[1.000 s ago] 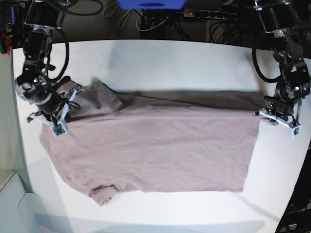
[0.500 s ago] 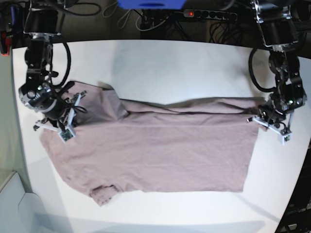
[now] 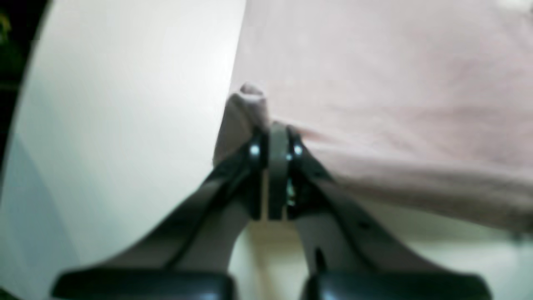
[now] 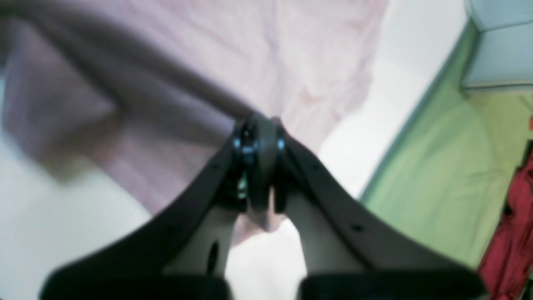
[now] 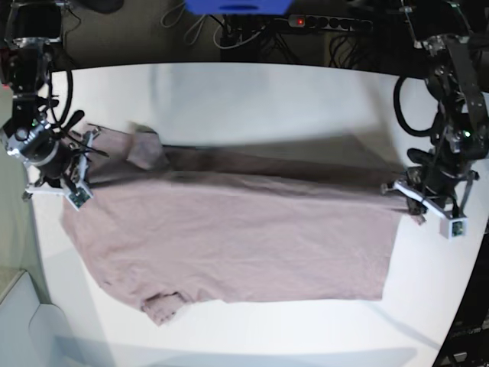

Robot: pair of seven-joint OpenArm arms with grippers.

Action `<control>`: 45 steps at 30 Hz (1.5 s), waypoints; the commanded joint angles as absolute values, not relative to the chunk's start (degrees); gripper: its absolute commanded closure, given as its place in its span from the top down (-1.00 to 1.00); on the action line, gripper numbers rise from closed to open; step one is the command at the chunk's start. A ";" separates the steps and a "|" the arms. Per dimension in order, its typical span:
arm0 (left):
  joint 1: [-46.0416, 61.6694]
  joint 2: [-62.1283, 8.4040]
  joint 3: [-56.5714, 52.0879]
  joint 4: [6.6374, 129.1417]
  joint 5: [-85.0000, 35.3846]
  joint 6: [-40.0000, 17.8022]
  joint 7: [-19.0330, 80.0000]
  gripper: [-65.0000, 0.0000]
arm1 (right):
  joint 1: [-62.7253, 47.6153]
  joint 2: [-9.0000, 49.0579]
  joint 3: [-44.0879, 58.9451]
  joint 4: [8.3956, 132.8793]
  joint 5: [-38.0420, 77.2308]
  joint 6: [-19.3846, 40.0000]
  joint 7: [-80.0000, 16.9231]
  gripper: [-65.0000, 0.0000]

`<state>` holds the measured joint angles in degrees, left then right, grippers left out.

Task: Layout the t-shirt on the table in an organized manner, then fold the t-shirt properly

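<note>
Left wrist view first: the left gripper (image 3: 277, 137) has its jaws pinched tight on a bunched corner of the t-shirt (image 3: 387, 75), a small nub of fabric poking up just past the fingertips. Pink cloth spreads away to the right, and the white table (image 3: 125, 104) fills the left (its rounded edge curves down into darkness at far left). Everything here is soft and out of focus.

Over to the right wrist view: the right gripper (image 4: 258, 143) is clamped on the t-shirt (image 4: 300, 54) too, with a tuft of fabric hanging below the closed jaws. A darker fold of cloth runs diagonally from upper left to the fingertips. The table (image 4: 50, 233) shows pale at lower left; beyond its edge lies a green floor (image 4: 437, 166), a pale blue box (image 4: 499, 41) cut off at the top right corner, and something red (image 4: 516, 225) at the right edge, too blurred to name.

Now the base view: the t-shirt (image 5: 244, 237) lies stretched across the middle of the table (image 5: 260, 92), far edge lifted taut between the two arms. Right gripper (image 5: 65, 172) grips the shoulder end at the view's left, left gripper (image 5: 409, 191) the hem corner at the view's right. One sleeve (image 5: 162, 306) pokes out along the near edge. Behind the table, cables and a power strip (image 5: 325, 23) sit in shadow (with a blue object (image 5: 237, 6) cut off by the top edge).
</note>
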<state>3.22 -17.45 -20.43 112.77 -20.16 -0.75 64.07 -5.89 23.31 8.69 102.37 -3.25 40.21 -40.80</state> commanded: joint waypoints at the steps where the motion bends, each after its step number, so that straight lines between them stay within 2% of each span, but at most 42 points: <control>1: 3.65 -18.07 -20.62 113.89 -20.00 -0.40 65.36 -0.99 | -6.11 24.04 9.10 104.48 -2.68 40.00 -39.96 -1.00; 10: 9.98 -18.42 -20.70 114.68 -20.00 -0.40 67.12 -0.99 | -14.11 26.07 9.36 111.43 -2.77 40.00 -39.96 -1.00; 26: 18.07 -21.93 -20.70 114.86 -20.18 -0.40 67.12 -0.99 | -21.49 31.08 9.01 111.96 -2.42 40.00 -39.96 -1.00; 35: 20.62 -25.54 -20.70 114.59 -30.37 -0.40 67.21 -0.99 | -22.37 30.46 9.01 111.96 -2.68 40.00 -39.96 -1.00; 45: 20.97 -25.71 -20.62 114.68 -31.08 -0.40 72.40 -0.99 | -25.27 31.69 5.58 111.96 -2.68 40.00 -39.96 -1.00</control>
<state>21.10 -24.77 -20.16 113.73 -30.74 -0.84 72.51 -25.04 30.63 4.95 111.02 -2.33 40.47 -40.05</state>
